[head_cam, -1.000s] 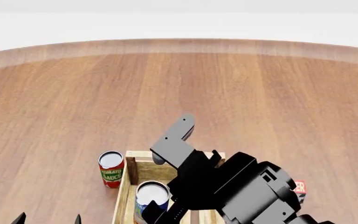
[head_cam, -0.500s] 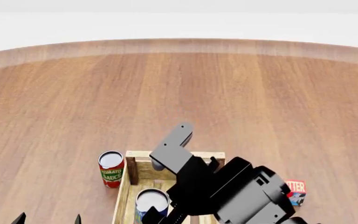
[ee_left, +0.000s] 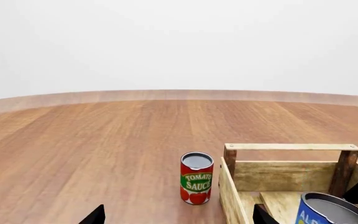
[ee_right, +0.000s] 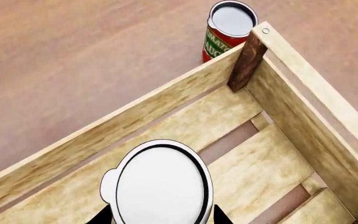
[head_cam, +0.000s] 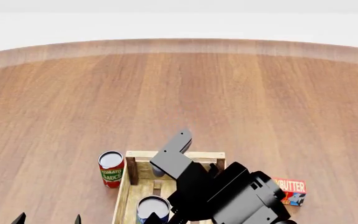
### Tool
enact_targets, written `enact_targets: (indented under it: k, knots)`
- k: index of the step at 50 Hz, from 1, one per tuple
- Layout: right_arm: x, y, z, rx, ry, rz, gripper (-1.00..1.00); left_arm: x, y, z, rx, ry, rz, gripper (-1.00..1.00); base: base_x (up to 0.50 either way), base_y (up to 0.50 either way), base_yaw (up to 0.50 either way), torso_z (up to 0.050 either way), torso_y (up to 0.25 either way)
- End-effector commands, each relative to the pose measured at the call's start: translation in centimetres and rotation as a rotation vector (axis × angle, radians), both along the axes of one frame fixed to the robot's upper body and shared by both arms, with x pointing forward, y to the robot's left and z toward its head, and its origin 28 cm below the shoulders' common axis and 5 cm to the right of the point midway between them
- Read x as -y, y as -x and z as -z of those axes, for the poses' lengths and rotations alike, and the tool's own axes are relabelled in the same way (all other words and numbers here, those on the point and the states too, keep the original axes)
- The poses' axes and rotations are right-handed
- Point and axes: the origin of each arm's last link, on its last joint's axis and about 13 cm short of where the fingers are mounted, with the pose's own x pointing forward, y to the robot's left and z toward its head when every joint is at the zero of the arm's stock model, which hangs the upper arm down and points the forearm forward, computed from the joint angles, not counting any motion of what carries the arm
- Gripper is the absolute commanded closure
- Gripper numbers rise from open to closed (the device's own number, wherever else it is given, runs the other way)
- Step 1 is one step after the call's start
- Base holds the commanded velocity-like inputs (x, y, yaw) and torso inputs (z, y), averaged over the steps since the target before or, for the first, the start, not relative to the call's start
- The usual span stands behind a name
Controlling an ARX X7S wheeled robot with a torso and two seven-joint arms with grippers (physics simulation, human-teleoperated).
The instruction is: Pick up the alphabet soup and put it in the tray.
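Observation:
The alphabet soup (head_cam: pixel 153 207), a blue-labelled can with a silver-white top, stands upright inside the tray (head_cam: pixel 166 154), a light wooden crate with dark corner posts. In the right wrist view my right gripper (ee_right: pixel 160 217) is shut on the can (ee_right: pixel 160 184), one dark finger on each side, over the slatted floor (ee_right: pixel 260 163). I cannot tell whether the can touches the floor. My left gripper (ee_left: pixel 177 219) is open and empty, low at the near left (head_cam: pixel 48 219). Its view shows the tray (ee_left: pixel 288 146) and the can's blue label (ee_left: pixel 328 212).
A smaller red tomato sauce can (head_cam: pixel 111 168) stands just outside the tray's far left corner; it also shows in the wrist views (ee_left: pixel 197 178) (ee_right: pixel 229 28). A red butter box (head_cam: pixel 289 190) lies right of the tray. My black right arm (head_cam: pixel 229 198) covers the tray's right side.
My right arm has drawn back toward me and lower, carrying the soup can deeper along the tray. The butter box has come out from behind the arm. The left gripper has not moved.

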Motion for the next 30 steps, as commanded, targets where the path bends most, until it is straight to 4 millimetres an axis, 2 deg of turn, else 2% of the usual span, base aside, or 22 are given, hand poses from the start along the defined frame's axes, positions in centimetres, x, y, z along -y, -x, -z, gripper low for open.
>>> enact_targets:
  k: [1, 30]
  knots:
    - [-0.2, -0.2, 0.2, 0.002, -0.010, -0.017, 1.00, 0.0, 0.0, 0.0, 0.000, 0.000, 0.000, -1.00, 0.00, 0.00, 0.00, 0.000, 0.000]
    - [-0.1, -0.3, 1.2, -0.024, -0.007, -0.019, 1.00, 0.0, 0.0, 0.0, 0.000, 0.000, 0.000, -1.00, 0.00, 0.00, 0.00, 0.000, 0.000]
